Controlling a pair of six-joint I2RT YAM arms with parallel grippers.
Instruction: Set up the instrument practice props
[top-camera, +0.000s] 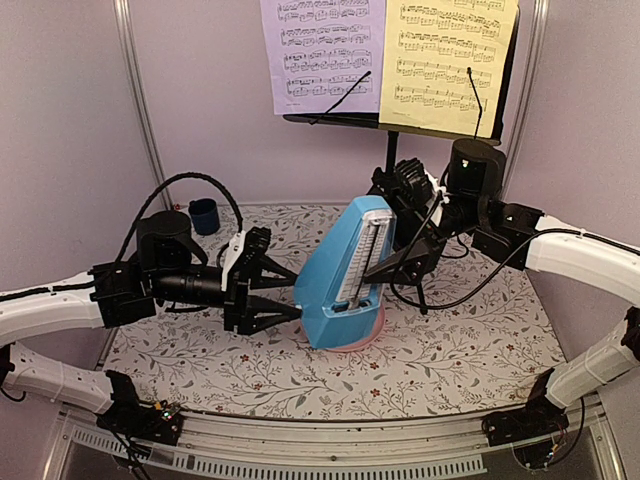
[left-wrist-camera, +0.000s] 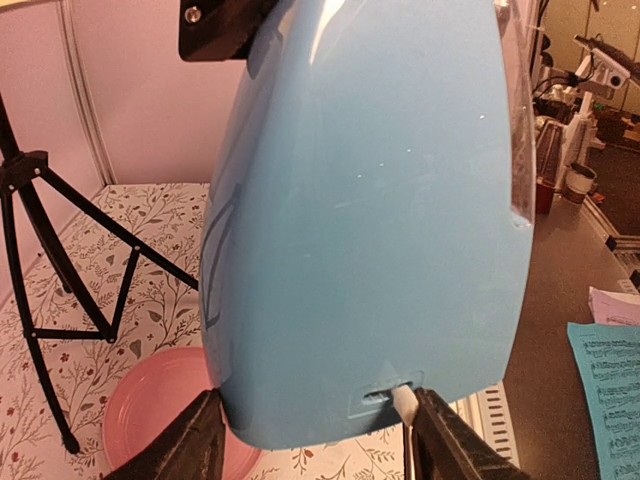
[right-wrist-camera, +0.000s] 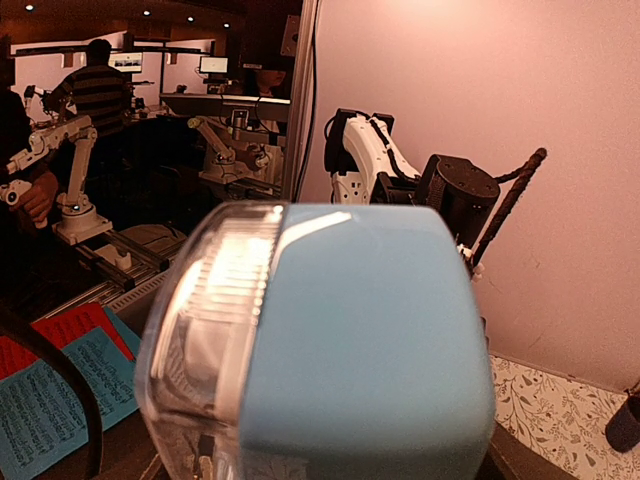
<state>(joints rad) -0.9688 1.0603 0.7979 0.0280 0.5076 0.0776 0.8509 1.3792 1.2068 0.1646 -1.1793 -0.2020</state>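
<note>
The small blue wedge-shaped metronome (top-camera: 345, 270) stands upright over the pink round plate (top-camera: 362, 343), the left claw (top-camera: 298, 292) part open beside its base on its left, while the right claw (top-camera: 395, 262) grips its upper part.

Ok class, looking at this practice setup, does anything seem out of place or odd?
Yes: the blue metronome is over the pink plate, a dish with no part in music practice, rather than on the bare cloth. The right hand holds it. Whether it touches the plate is unclear.
</note>
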